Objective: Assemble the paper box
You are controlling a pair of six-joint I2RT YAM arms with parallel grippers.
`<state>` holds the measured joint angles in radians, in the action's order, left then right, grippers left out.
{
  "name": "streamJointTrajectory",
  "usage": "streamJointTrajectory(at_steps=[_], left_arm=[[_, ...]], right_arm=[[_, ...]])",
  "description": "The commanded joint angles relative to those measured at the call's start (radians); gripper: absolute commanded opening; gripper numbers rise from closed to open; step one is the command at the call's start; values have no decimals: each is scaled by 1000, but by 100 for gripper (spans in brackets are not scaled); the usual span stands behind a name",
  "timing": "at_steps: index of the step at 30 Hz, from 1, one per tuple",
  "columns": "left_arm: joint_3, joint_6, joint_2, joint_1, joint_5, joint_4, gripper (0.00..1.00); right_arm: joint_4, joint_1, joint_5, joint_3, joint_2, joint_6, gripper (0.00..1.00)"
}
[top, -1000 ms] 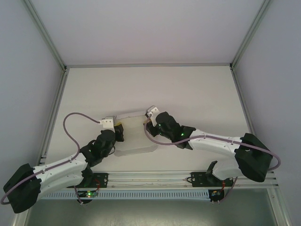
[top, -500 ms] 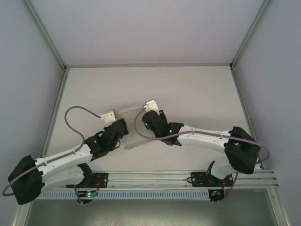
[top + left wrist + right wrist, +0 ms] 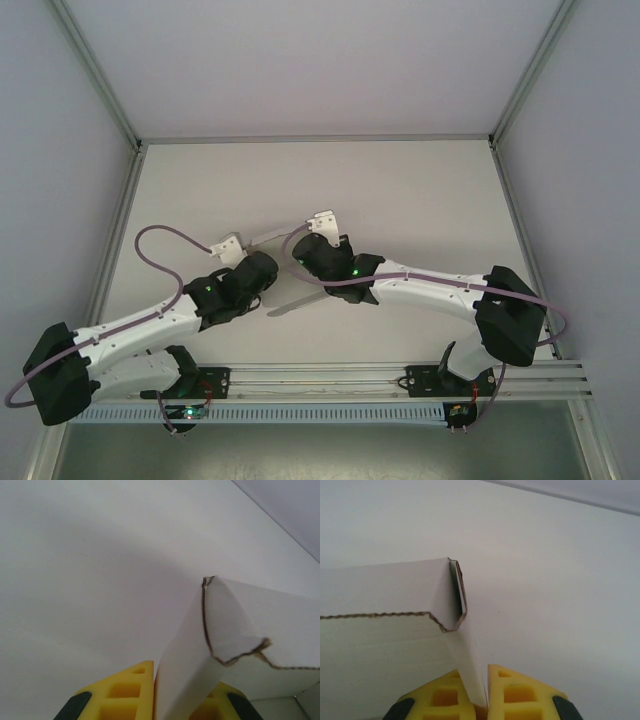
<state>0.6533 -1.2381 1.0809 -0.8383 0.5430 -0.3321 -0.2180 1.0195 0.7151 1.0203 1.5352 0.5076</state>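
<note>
1 paper box (image 3: 293, 301), plain white card with raw die-cut edges, is held edge-up between 2 grippers over the middle of the worktop (image 3: 420, 190), toward its near edge. The left gripper (image 3: 262, 272) pinches 1 card wall between its 2 yellow fingers (image 3: 125, 695). The right gripper (image 3: 316, 262) pinches another wall the same way. The worktop is matt white. Pale grey walls (image 3: 300, 60) and an aluminium frame (image 3: 95, 70) enclose it, and 1 rail (image 3: 330, 375) runs along the near edge.
</note>
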Motion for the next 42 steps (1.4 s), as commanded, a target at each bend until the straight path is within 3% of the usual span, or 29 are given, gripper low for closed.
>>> streamJointTrajectory(at_steps=[1, 4, 6, 9, 15, 17, 18, 19, 20, 27, 32, 38, 42], left_arm=[[-47, -104, 12, 70, 399, -427, 0], [-82, 144, -6, 69, 326, -173, 0], [-129, 297, -30, 68, 233, 43, 0], [-188, 447, -50, 68, 92, 299, 0], [-176, 536, -35, 65, 27, 369, 0], [-185, 557, -29, 65, 15, 395, 0], [-191, 558, -26, 66, 15, 407, 0], [-195, 561, -23, 65, 13, 420, 0], [-198, 561, -21, 65, 12, 424, 0], [-229, 654, -22, 64, -64, 547, 0], [-211, 770, -24, 64, -146, 548, 0], [-141, 888, 11, 65, -164, 428, 0], [-65, 805, 46, 106, -220, 264, 0]], right_arm=[[-351, -141, 599, -46, 7, 93, 9], [-112, -133, 457, -105, -21, -97, 16], [117, -129, 245, -175, -62, -236, 26], [376, -131, -87, -269, -120, -311, 38], [616, -127, -506, -353, -201, -441, 53], [637, -128, -577, -372, -248, -452, 63], [643, -128, -602, -381, -274, -457, 73], [648, -127, -621, -390, -297, -459, 93], [655, -127, -621, -401, -324, -449, 98], [651, -127, -583, -483, -514, -382, 98], [509, -140, -474, -510, -629, -320, 98], [347, -179, -357, -568, -782, -252, 98], [225, -237, -338, -606, -899, -178, 98]])
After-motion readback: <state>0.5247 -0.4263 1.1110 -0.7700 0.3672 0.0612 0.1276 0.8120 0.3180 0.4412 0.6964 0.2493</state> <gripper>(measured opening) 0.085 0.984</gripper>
